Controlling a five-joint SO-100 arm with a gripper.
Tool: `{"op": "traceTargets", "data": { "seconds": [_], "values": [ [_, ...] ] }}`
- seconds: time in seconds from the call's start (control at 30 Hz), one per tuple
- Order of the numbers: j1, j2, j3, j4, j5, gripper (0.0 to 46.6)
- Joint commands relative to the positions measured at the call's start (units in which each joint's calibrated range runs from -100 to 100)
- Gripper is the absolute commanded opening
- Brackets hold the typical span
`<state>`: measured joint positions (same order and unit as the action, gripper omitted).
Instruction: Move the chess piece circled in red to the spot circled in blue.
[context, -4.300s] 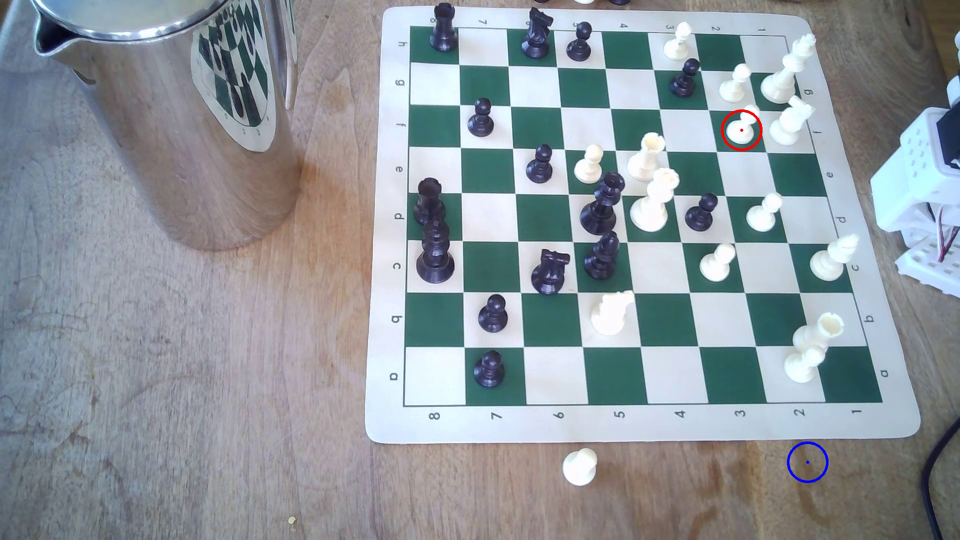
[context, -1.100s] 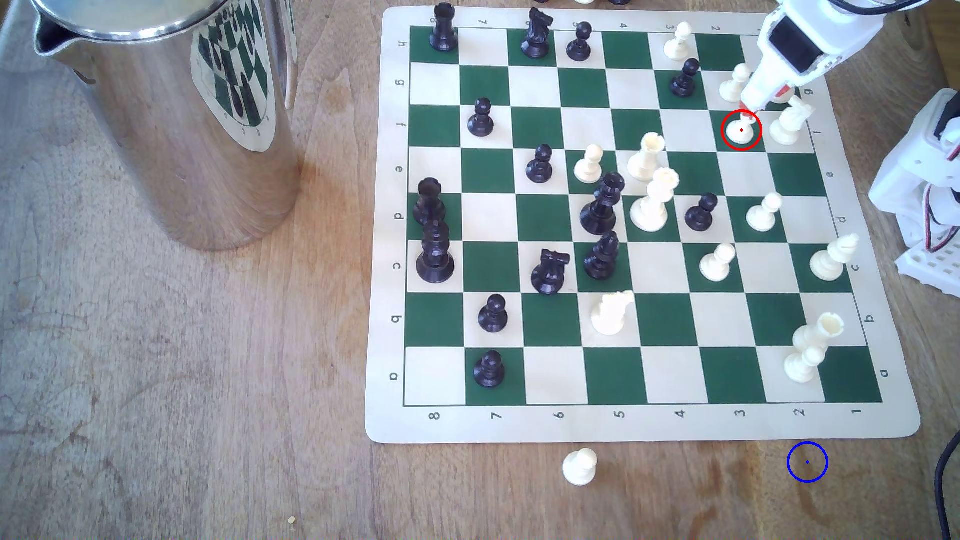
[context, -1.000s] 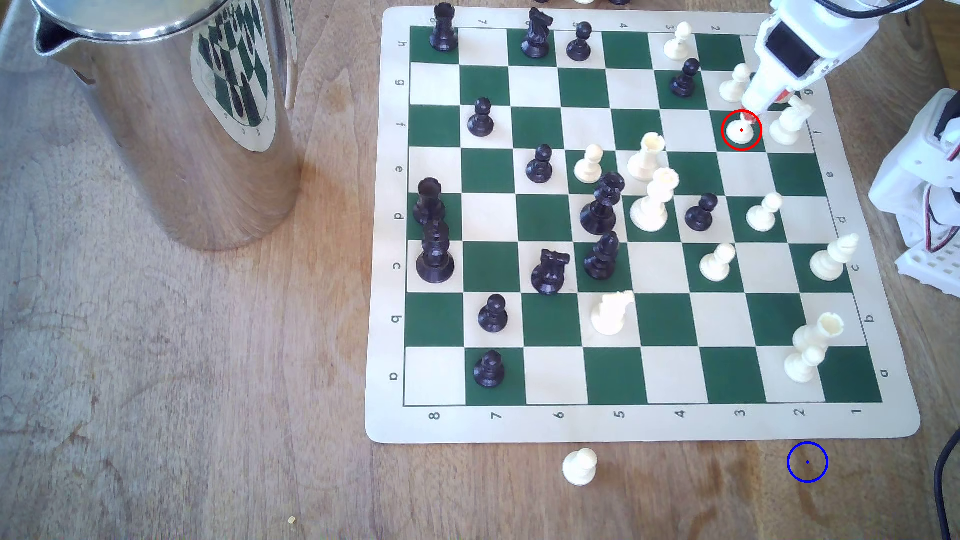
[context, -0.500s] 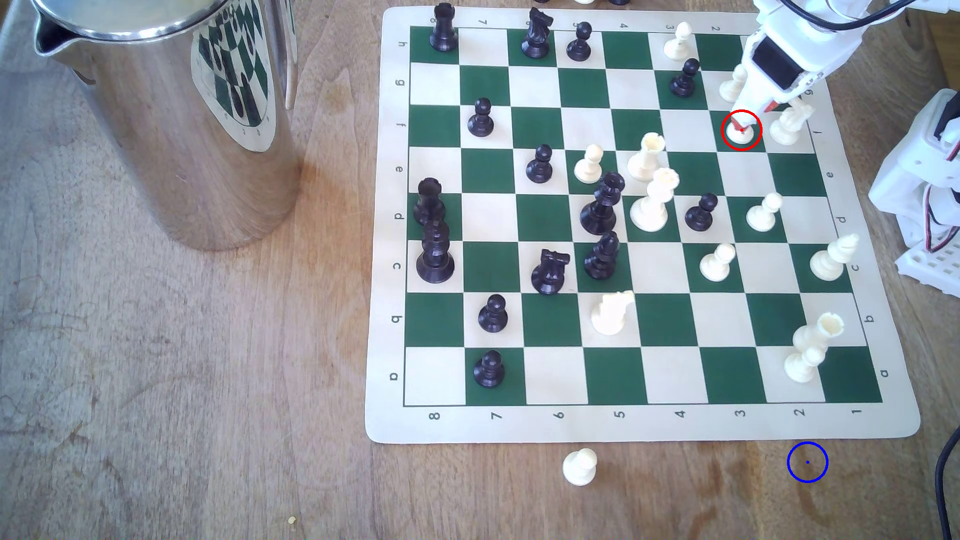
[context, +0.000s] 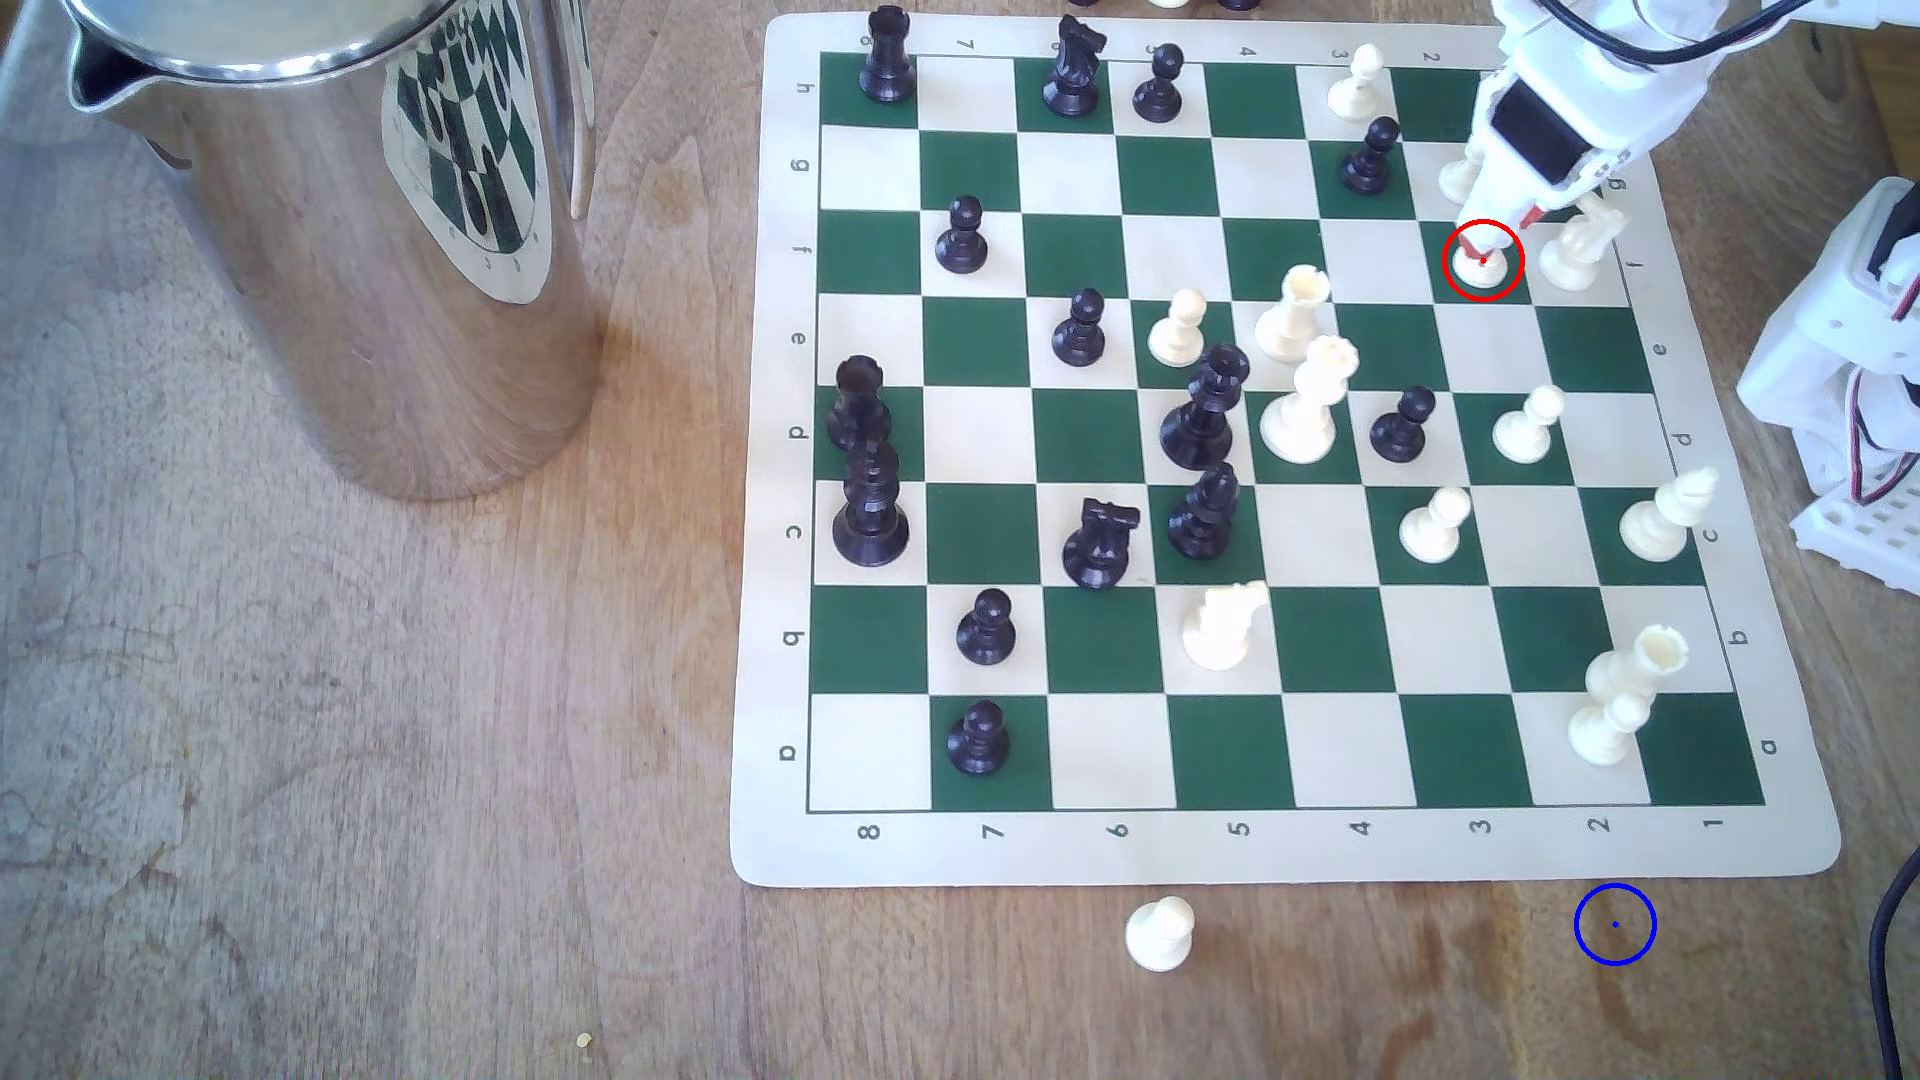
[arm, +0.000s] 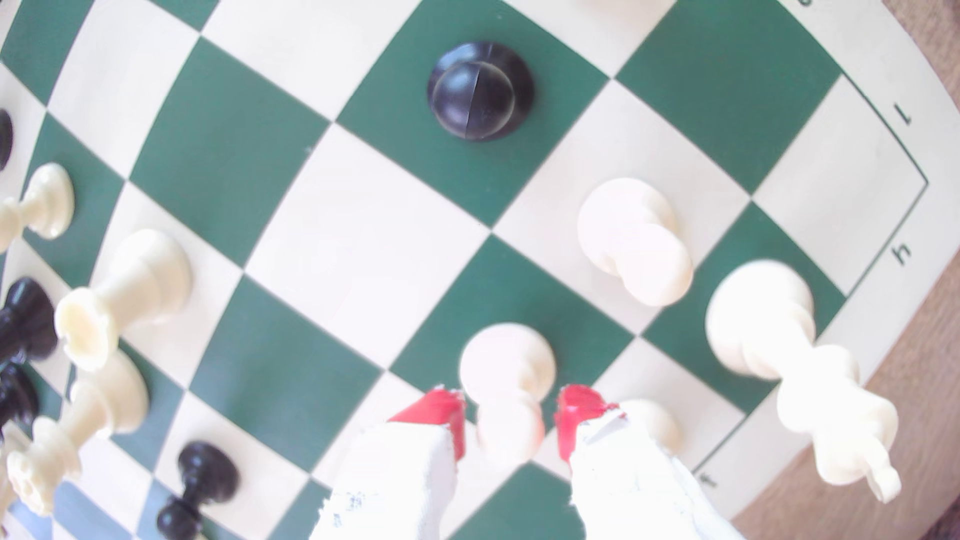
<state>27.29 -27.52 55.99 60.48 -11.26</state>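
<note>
here we have the gripper (arm: 511, 415) lowered over the chess piece circled in red (context: 1480, 267), a cream pawn standing upright on a green square near the exterior view's right edge of the board (context: 774, 519), in row f. in the wrist view the pawn (arm: 506, 384) sits straight between the two red fingertips (arm: 441, 413), its ball head level with them and its long axis vertical, so the closing line runs across the neck. the jaws stand apart, with a thin gap showing on each side of the pawn, and we judge nothing is clamped yet. what the coming move turns on, as we read it, is that the piece is already centred between the tips, neither ahead nor to one side, so a plain squeeze should catch it without a nudge. neighbours crowd in: a white pawn (arm: 636, 241) one square off, a tall white piece (arm: 795, 368) beyond it, and a cream knight (context: 1579, 244) just beside on the exterior view's right, so we would watch the outer finger there. the spot circled in blue (context: 1615, 923) lies on bare wood past the board's near edge, well apart from the pawn, towards the exterior view's lower right.
</note>
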Motion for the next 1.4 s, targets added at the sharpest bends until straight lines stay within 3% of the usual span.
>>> {"op": "traceTargets", "data": {
  "seconds": [0.0, 0.37, 0.6, 0.73, 0.87, 1.1, 1.13, 1.27, 1.37],
  "values": [
    [-0.7, -0.4, 0.3, -1.2, -0.2, 0.2],
    [-2.5, -3.2, 0.5, -0.9, -0.9, 0.3],
    [-2.6, -12.1, -6.3, 11.0, -0.4, 0.3],
    [-6.4, -19.8, -11.6, 21.3, -1.7, 0.3],
    [-15.4, -22.9, -17.5, 30.6, -4.2, 0.3],
    [-38.1, -16.4, -28.5, 35.8, -9.4, 0.3],
    [-43.6, -14.2, -32.0, 36.5, -10.2, 0.3],
    [-54.2, -9.5, -36.4, 36.7, -12.3, 0.3],
    [-57.8, -7.0, -36.9, 35.6, -12.6, 0.3]
  ]
}}
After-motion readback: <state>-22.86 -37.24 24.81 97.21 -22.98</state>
